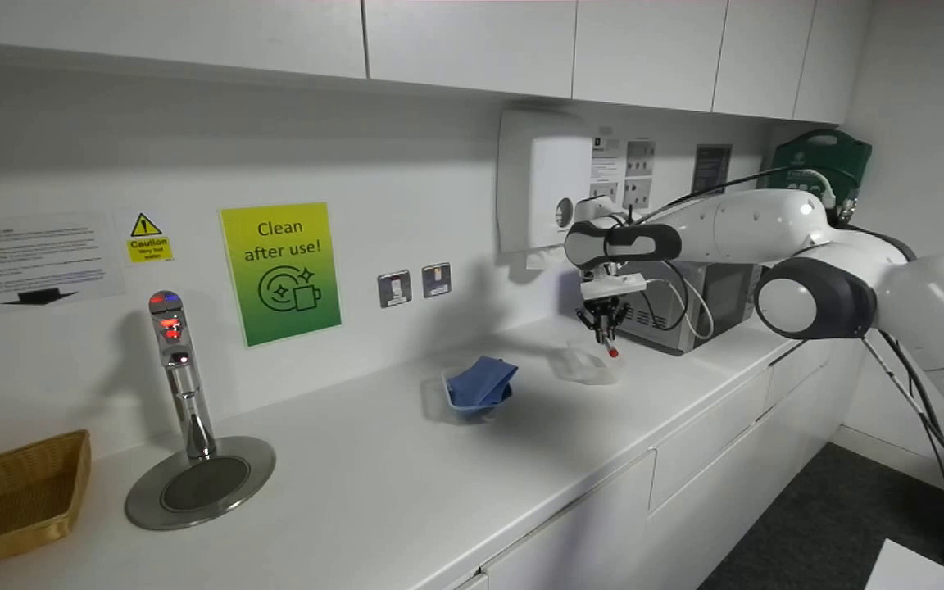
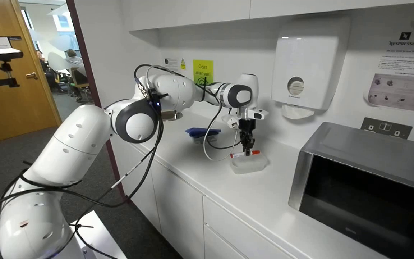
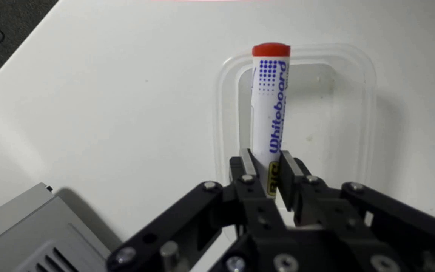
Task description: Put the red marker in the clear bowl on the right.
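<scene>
The red marker is a white-bodied whiteboard pen with red ends. My gripper is shut on it in the wrist view, one finger pad on each side of the barrel. In an exterior view the marker lies roughly level across the fingertips. The clear bowl, a see-through rectangular tub, sits on the counter directly below. It also shows in both exterior views. The marker is held above the bowl, well clear of its rim. The marker's near end is hidden by the gripper in the wrist view.
A tub with blue cloth stands on the counter farther along. A microwave stands near the bowl. A paper towel dispenser hangs on the wall behind. A tap post and a wicker basket stand at the counter's far end.
</scene>
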